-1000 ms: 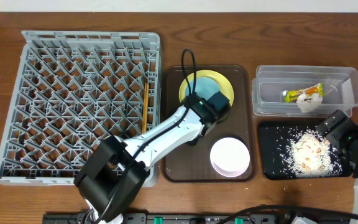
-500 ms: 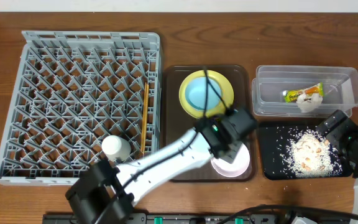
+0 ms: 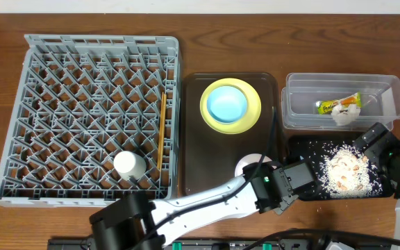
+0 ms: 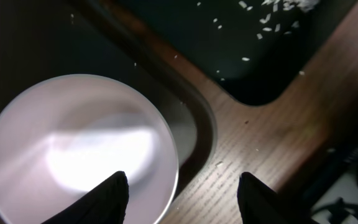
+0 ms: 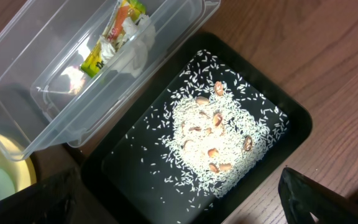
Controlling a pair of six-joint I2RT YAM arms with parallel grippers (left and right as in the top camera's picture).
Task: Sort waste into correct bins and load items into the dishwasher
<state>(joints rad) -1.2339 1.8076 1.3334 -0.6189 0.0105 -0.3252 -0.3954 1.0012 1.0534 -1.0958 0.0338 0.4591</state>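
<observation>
The white bowl (image 4: 73,149) sits at the brown tray's front right corner; the overhead view shows only a sliver of it (image 3: 250,164) beside my left arm. My left gripper (image 4: 182,202) is open and straddles the bowl's right rim, one finger over its inside and the other over the table. The light blue bowl (image 3: 227,103) rests on the yellow-green plate (image 3: 252,111). A white cup (image 3: 127,165) and a chopstick (image 3: 162,132) are in the grey dishwasher rack (image 3: 61,83). My right gripper (image 5: 185,208) hangs open above the black tray (image 5: 129,168), which holds rice and scraps (image 5: 210,137).
The clear tub (image 3: 304,90) behind the black tray holds the snack wrapper (image 3: 332,105) and the tissue (image 3: 344,114). The brown tray (image 3: 207,160) lies between the rack and the bins. My left arm crosses the table's front edge.
My left gripper has swung from over the plate and blue bowl to the white bowl at the tray's front right. The cup in the rack has come into view. The right arm has not moved.
</observation>
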